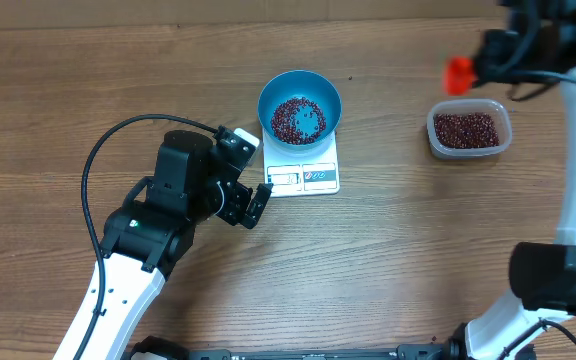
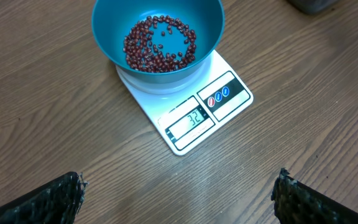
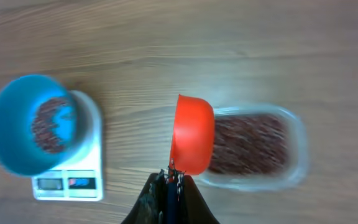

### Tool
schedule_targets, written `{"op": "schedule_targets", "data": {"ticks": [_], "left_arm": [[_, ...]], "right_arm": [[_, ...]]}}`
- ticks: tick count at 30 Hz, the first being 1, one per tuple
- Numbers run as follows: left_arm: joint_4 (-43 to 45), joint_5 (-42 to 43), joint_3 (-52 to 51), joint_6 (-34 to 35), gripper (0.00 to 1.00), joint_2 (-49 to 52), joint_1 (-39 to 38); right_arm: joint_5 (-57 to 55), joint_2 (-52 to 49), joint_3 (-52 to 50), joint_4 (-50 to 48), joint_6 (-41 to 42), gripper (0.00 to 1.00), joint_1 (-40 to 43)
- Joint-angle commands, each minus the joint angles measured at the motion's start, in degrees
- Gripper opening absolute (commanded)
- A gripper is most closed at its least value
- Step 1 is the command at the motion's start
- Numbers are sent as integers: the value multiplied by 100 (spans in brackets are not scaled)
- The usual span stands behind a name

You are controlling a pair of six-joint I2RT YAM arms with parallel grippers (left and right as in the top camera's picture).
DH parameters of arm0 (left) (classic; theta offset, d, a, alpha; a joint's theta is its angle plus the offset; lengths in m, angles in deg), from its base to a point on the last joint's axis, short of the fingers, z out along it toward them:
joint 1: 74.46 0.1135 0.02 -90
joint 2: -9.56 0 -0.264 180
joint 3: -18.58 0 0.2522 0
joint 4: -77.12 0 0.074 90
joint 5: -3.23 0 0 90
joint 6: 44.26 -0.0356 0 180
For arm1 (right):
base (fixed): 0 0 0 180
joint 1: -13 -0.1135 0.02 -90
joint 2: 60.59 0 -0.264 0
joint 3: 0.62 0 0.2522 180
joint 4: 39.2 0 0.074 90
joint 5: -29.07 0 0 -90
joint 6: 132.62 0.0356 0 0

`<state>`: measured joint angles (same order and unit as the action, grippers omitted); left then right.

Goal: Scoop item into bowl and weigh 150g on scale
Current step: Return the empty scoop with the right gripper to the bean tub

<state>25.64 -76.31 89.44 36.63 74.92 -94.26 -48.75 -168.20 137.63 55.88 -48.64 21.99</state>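
– Jaws first, how are yours standing?
– So my left gripper [image 1: 255, 203] is spread wide with nothing in it, hanging just beside the display end of the scale [image 1: 303, 173]. My right gripper [image 3: 169, 179] is pressed together on the handle of an orange scoop [image 3: 192, 133].
– Where's that scoop relative to the scale?
– Well off to one side, over the clear tub [image 1: 508, 128], at the tub's end nearest the scale. The cup is tipped on its side and my wrist view is blurry, so I can't tell what's in it.
– And the beans?
– A loose heap of beans [image 2: 159, 45] lies in the blue bowl [image 2: 211, 28], and the bowl sits right on the scale's platform. The display reads 32. More of them fill the tub, which sits well apart from the scale on the wood table [image 1: 388, 270].
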Motion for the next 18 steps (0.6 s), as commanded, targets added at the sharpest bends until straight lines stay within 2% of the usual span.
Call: {"op": "schedule_targets", "data": {"ticks": [1, 5, 12, 18], "left_arm": [[2, -37, 129, 55, 100, -13, -7], [4, -37, 129, 55, 99, -11, -7], [2, -37, 129, 55, 100, -13, -7], [4, -37, 129, 55, 100, -13, -7]], "right_arm": [[74, 116, -142, 31, -162, 4, 380], [-7, 109, -601, -79, -328, 4, 619], [-1274, 109, -1606, -728, -323, 4, 555], [-1528, 109, -2055, -1235, -328, 4, 466]]}}
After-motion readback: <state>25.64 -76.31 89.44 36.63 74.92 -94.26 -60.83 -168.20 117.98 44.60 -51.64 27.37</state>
